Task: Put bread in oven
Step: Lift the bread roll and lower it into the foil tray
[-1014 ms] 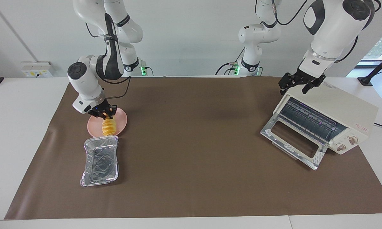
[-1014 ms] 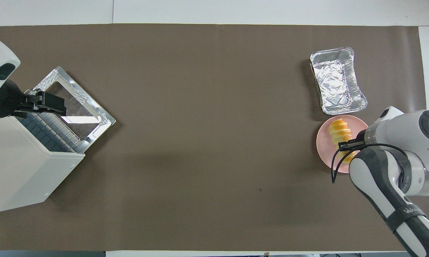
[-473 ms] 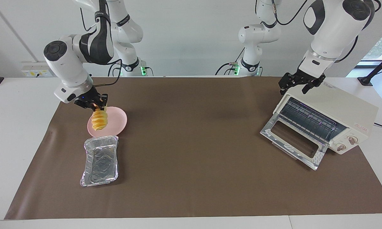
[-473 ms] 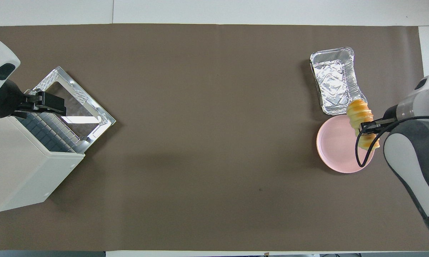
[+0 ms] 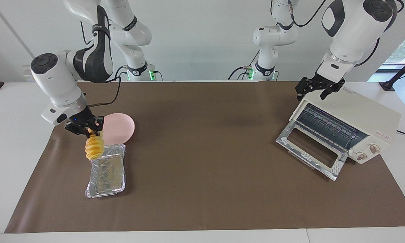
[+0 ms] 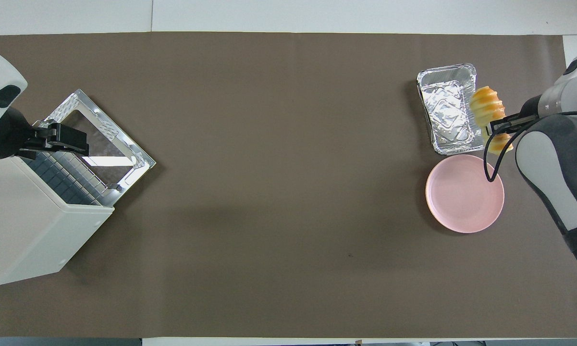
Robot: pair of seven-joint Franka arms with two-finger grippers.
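Note:
The golden ridged bread (image 5: 94, 150) (image 6: 486, 109) is held level in the air, with my right gripper (image 5: 88, 130) (image 6: 498, 128) shut around its middle. It is over the edge of the foil tray (image 5: 106, 172) (image 6: 448, 109) that lies toward the pink plate. The cream-white oven (image 5: 359, 113) (image 6: 26, 230) stands at the left arm's end of the table. Its glass door (image 5: 309, 151) (image 6: 102, 139) is folded down and the wire rack (image 5: 327, 126) shows inside. My left gripper (image 5: 316, 90) (image 6: 62, 138) hangs open over the oven's top front corner, holding nothing.
A round pink plate (image 5: 118, 126) (image 6: 463, 197) lies bare beside the foil tray, nearer to the robots. A brown mat (image 5: 202, 141) covers the table between the tray and the oven.
My right gripper has lifted the bread off the pink plate and carried it away from the robots, over the foil tray's edge. The left arm has not moved.

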